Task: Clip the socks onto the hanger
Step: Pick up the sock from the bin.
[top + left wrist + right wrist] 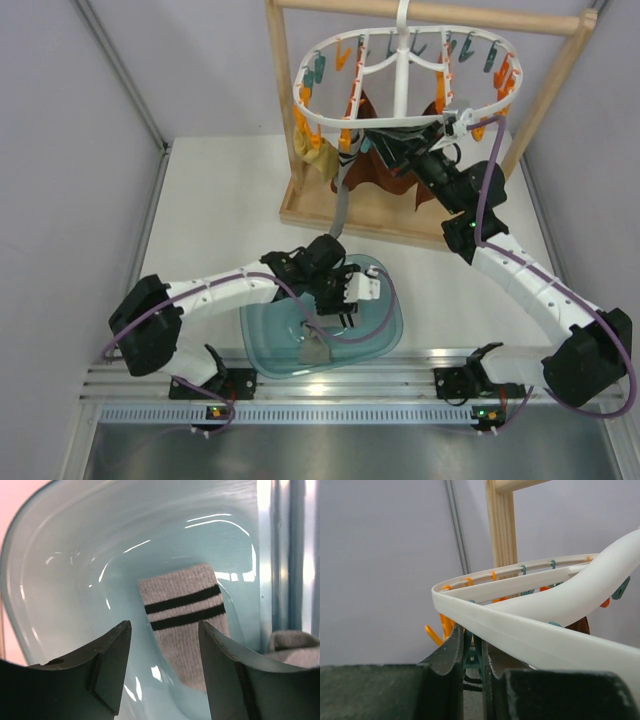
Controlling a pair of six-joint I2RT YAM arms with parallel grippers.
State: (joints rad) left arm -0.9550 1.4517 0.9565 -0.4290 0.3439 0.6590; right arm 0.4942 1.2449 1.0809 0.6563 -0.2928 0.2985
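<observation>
- Here we find the left fingers (119, 645) hanging over a teal basin (388, 332), which stands on the bench (220, 200) close to the arm bases. They are spread well apart and hold nothing.
- Under the gap between them we see a grey sock (182, 587) with two dark stripes across its cuff, lying flat on the basin floor. A second bit of grey knit (295, 645) shows at the right edge of the left wrist view, and we cannot tell more about it.
- The right fingers (460, 647) are up at the near rim of the hanger (395, 118). They are almost closed, pinching a teal clip (471, 656) that dangles under the white ring.
- The hanger hangs by its hook from the top bar of a wooden rack (330, 212) at the far side of the bench.
- On the hanger's left side we see a yellow sock (316, 155) hanging. Just beside it is a hanging grey strip (343, 195), and dark brown socks (385, 182) hang below the ring's middle.
</observation>
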